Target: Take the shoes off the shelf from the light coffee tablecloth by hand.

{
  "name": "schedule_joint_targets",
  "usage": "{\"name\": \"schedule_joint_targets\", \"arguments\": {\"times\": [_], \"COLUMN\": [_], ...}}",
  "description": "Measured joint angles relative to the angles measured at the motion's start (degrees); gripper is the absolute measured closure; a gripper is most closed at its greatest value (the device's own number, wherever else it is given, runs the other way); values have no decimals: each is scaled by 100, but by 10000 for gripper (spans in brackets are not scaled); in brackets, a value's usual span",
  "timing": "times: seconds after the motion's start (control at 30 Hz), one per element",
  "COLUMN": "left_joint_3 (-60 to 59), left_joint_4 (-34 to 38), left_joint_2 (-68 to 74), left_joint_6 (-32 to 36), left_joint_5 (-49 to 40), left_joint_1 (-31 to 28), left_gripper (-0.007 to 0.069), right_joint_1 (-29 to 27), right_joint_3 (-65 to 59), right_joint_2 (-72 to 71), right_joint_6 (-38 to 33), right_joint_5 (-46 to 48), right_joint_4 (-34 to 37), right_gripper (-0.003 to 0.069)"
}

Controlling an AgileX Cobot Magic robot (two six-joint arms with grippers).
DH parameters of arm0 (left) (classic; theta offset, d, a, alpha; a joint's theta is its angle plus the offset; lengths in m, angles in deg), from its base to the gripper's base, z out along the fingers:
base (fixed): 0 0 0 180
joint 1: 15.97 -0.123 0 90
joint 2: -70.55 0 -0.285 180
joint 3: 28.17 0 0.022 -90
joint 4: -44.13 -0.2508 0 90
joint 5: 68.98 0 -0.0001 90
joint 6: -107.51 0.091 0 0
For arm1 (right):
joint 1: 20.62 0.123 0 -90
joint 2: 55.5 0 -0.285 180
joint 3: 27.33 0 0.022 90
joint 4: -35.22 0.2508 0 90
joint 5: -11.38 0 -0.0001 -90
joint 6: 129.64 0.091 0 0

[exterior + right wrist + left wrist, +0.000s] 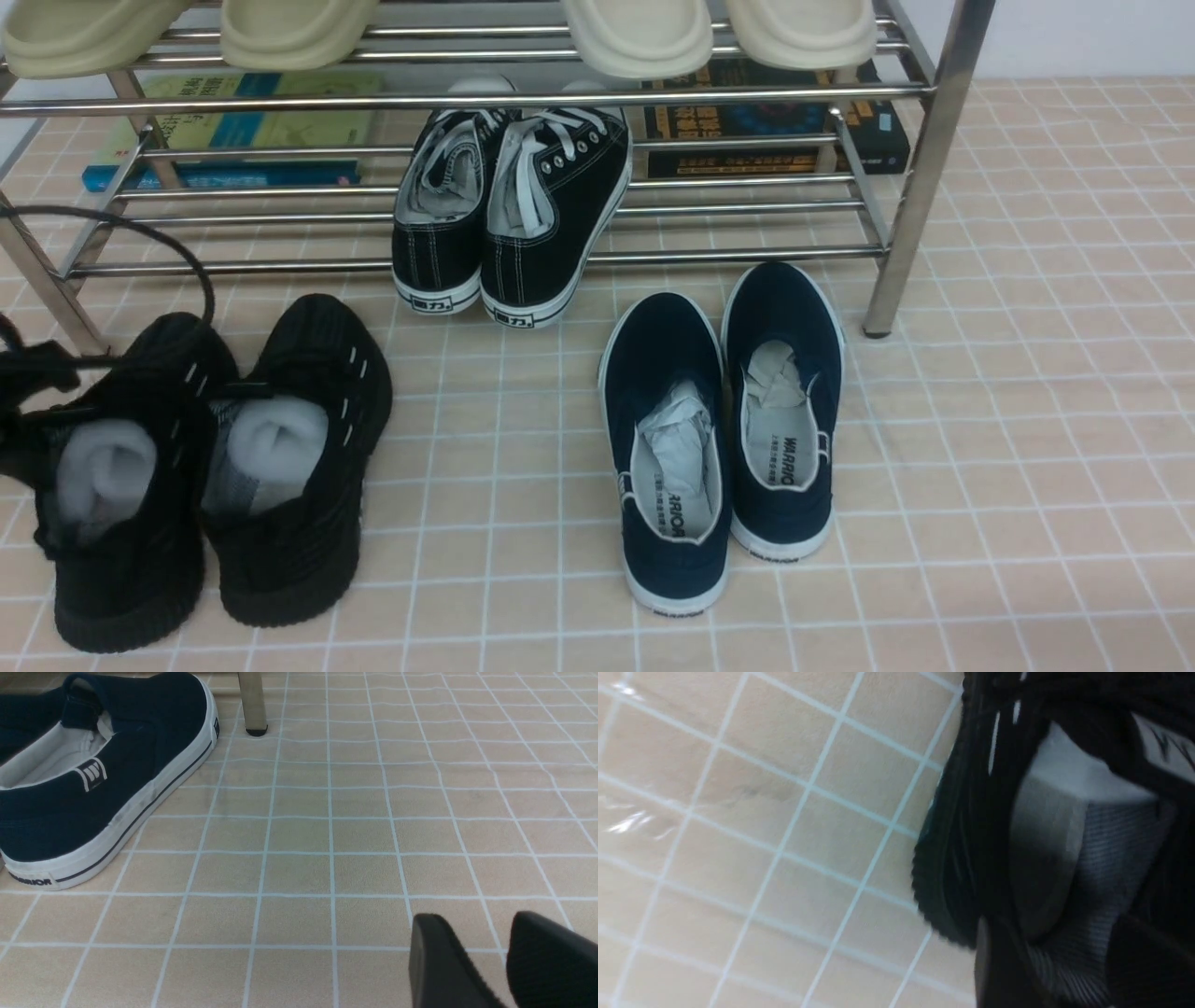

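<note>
The right jaws stand apart with nothing between them, low over the light coffee tablecloth point(299, 835). The left jaws, close at the shoes point(215, 467), are part open; whether they are closing cannot be told. The shoes sit side by side on the cloth-covered surface (off the shelf point(467, 98)) before its left end, well apart from the navy slip-ons point(719, 439).

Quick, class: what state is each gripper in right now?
Left gripper: part open, at the black knit sneakers; whether it is closing cannot be told.
Right gripper: open, holding nothing, above the tablecloth.
</note>
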State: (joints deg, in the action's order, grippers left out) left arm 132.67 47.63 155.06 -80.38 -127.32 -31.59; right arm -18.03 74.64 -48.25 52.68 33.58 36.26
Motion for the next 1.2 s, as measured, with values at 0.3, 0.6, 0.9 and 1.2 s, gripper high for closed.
{"name": "schedule_joint_targets", "arguments": {"times": [0.3,0.6,0.9,1.2], "left_joint_3": [-240,-1890,-3222,-3276], "left_joint_4": [595,1506,1673,1524], "left_joint_2": [-1638,-4861,-7703,-7760], "left_joint_6": [956,1290,716,709], "left_joint_5": [-1149,-897,364,698], "left_joint_1": [0,0,0,0], "left_gripper": [622,623,613,604], "right_joint_1": [0,0,0,0], "right_joint_3": [0,0,0,0], "right_joint_2": [0,0,0,0], "right_joint_6": [0,-5,-5,-5], "right_joint_5": [0,0,0,0], "right_joint_4": [0,0,0,0], "right_gripper": [419,419,419,419]}}
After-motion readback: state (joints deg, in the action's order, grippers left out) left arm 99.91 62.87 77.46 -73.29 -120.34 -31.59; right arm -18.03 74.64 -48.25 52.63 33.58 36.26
